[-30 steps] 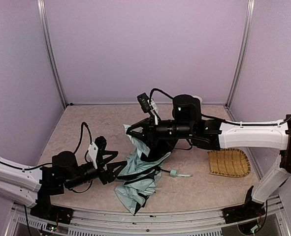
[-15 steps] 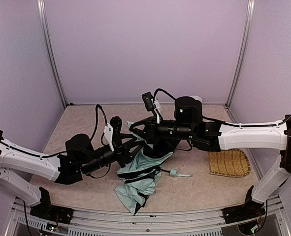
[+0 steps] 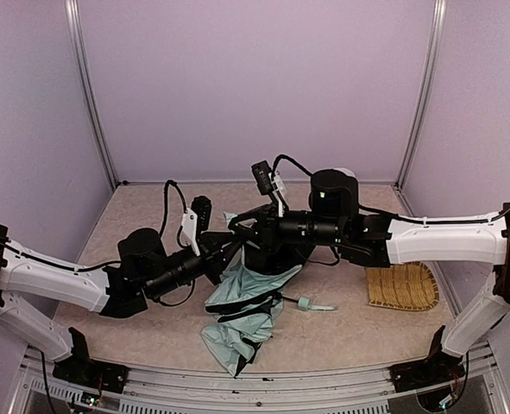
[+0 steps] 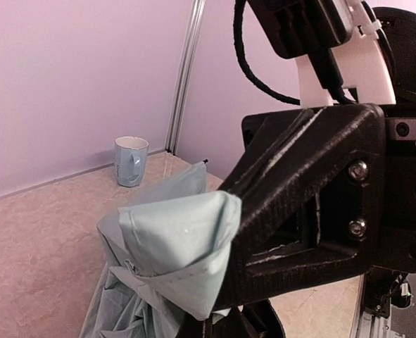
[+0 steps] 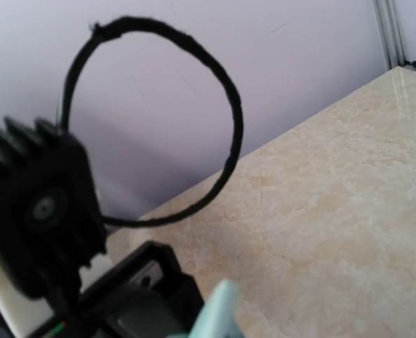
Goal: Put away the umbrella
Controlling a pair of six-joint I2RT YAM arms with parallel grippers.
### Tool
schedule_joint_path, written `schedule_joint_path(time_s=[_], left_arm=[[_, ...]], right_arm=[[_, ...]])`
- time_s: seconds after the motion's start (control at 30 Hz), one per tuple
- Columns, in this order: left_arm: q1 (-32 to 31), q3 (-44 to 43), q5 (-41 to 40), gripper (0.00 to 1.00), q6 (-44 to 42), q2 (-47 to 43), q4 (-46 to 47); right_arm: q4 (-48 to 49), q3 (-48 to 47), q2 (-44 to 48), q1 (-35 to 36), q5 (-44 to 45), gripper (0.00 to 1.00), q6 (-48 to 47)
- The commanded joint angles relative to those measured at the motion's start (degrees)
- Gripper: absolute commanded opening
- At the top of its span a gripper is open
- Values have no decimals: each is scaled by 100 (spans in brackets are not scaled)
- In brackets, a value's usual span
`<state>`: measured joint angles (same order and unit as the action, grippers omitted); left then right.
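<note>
From above, the umbrella (image 3: 242, 302) lies half collapsed in the middle of the counter (image 3: 134, 216). Its mint canopy is bunched, and one corner is drawn up at the far end, where both arms meet. The right fingers (image 3: 244, 231) are closed on that raised corner. The left fingers (image 3: 223, 246), just beside them and a little lower, are closed too, seemingly nipping the same fold. The rest of the fabric trails from there toward the arms' bases. The thin shaft runs off to the right and ends in the handle (image 3: 305, 303), which rests on the counter between the canopy and the straw mat (image 3: 401, 285). So the stiff long axis lies crosswise, below and to the right of both pairs of fingers, and I judge the right arm the nearer one to the handle end. The left wrist view shows a peaked fold of the umbrella (image 4: 172, 239) right in front of the lens, pressed against the black right fingers (image 4: 285, 155). The fold's lower point runs down toward this arm's own fingers, which are barely in view, and a mug (image 4: 131, 160) stands far back by the wall. The right wrist view shows only a mint sliver of the umbrella (image 5: 218, 310) at the bottom edge, beside the left arm's camera block (image 5: 42, 211) and bare counter (image 5: 334, 176); its own fingers are out of frame.
</note>
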<state>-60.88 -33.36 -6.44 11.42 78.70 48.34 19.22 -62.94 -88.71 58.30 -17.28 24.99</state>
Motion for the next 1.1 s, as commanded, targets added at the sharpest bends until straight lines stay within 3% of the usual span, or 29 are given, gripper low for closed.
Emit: schedule_joint_path(time_s=[0.0, 0.1, 0.2, 0.3, 0.43, 0.57, 0.77, 0.9, 1.07], left_arm=[[-11, -39, -41, 0, -155, -243, -267], [-107, -88, -43, 0, -458, -560, -999], [-262, -89, -39, 0, -710, -966, -1840], [-377, -104, 32, 0, -787, -1319, -2668], [-580, -241, 221, 0, -765, -1742, -3755], [-763, -503, 427, 0, -664, -1933, -4727], [-898, -486, -188, 0, -292, -2077, -5529], [-949, -763, -421, 0, 35, -1830, -6563], [-943, -938, -195, 0, 1081, -1410, -7428]], right_arm=[[-511, -132, 328, -191, -233, 19, -264], [-1291, -188, 733, -415, -337, 45, -761], [-2245, -287, 1230, -514, -15, 66, -1441], [-3244, -515, 1394, -843, 561, 79, -1678], [-4172, -927, 1118, -1665, 522, 89, -1987], [-4803, -1507, 461, -2016, 623, 92, -2263], [-5481, -2115, -590, -2050, 960, 92, -2703], [-5862, -2466, -1072, -2051, 988, 92, -2797], [-6700, -2651, -1446, -1847, 237, 97, -2634]])
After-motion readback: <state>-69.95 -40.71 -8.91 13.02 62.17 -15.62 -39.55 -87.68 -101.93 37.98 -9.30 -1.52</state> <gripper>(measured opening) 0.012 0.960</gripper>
